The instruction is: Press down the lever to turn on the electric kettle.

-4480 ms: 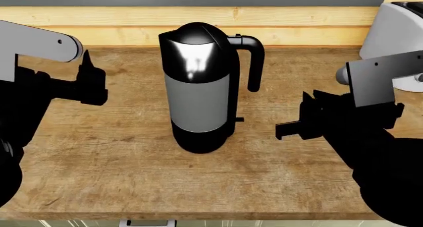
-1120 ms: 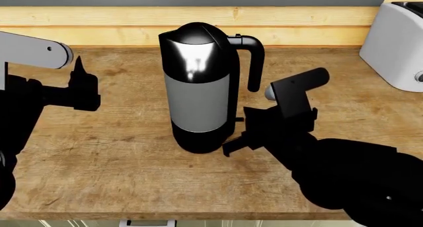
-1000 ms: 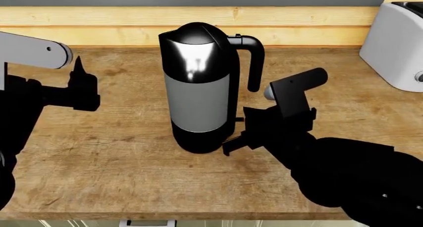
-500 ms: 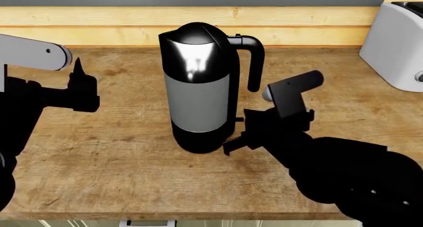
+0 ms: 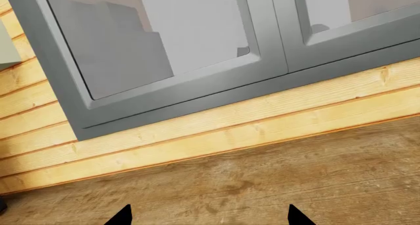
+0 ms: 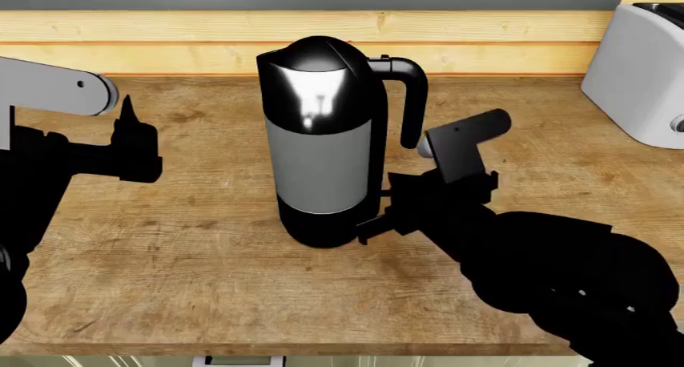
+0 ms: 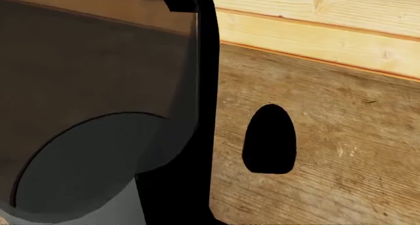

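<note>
While the right gripper (image 6: 369, 223) meets the electric kettle (image 6: 320, 143) at its black base, its fingers' spread cannot be told.
Left gripper (image 6: 128, 139) hangs apart, open, empty.

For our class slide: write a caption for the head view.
Right claw reaches the electric kettle base beneath its handle; left claw waits aside.
</note>
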You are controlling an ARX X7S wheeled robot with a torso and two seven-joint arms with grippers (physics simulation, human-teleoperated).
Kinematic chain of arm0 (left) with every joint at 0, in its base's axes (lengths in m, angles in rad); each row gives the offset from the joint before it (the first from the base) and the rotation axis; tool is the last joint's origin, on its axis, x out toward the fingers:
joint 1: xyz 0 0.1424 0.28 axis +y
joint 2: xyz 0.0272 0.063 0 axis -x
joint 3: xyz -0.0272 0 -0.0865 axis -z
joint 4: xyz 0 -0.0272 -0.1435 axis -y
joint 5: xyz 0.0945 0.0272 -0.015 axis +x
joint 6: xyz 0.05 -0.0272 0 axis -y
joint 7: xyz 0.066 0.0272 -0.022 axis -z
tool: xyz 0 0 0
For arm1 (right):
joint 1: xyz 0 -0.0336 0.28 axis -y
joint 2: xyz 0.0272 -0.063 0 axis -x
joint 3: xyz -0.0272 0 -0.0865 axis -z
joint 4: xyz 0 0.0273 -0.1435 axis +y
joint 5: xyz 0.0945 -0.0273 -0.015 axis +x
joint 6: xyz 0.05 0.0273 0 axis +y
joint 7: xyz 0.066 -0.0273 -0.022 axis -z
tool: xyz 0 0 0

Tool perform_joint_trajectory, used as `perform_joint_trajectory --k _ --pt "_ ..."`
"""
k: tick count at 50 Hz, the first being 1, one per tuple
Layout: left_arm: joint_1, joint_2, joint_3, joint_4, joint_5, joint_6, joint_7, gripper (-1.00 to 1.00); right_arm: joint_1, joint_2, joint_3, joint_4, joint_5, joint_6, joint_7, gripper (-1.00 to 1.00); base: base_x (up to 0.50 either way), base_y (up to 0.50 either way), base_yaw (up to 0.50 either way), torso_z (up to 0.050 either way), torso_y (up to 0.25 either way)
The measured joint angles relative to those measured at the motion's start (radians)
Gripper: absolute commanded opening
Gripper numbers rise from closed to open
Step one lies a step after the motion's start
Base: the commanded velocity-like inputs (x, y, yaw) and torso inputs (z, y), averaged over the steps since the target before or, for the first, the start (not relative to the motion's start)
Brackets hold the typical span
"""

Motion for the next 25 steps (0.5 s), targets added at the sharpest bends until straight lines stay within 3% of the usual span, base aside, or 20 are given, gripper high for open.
perform_joint_trajectory --k 25 --pt "-0.013 -0.006 0.009 -0.006 -0.011 0.006 -0.008 1.00 0.024 -0.014 -0.051 0.125 -0.015 0.040 -0.024 -1.00 0.00 0.00 0.00 0.000 0.000"
